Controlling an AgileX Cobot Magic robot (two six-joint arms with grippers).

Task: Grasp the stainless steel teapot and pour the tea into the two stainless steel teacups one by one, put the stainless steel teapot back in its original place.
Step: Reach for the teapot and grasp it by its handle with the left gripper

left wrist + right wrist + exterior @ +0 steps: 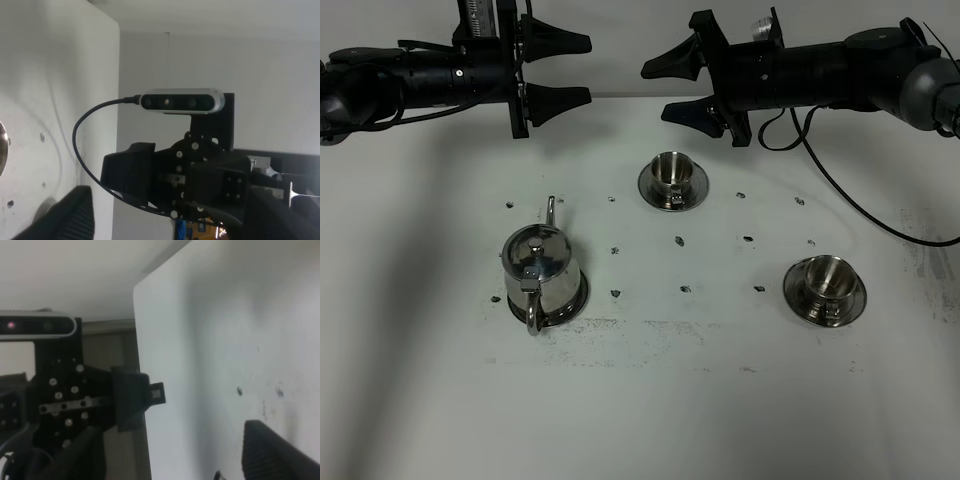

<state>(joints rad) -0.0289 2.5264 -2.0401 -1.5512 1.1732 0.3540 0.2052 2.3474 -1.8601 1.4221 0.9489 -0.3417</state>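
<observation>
Two grippers, jaws wide apart, empty, at far edge: left gripper (588, 68), right gripper (655, 90). Teapot (542, 268) near left, untouched. Step: approach. Next: left gripper down to handle (533, 315), close.

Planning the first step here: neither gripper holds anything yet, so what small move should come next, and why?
Probably swing the left gripper down toward the loop handle of the stainless steel teapot: its jaws stand open and empty, and the teapot sits untouched on that arm's side, handle facing away from the arms.
</observation>
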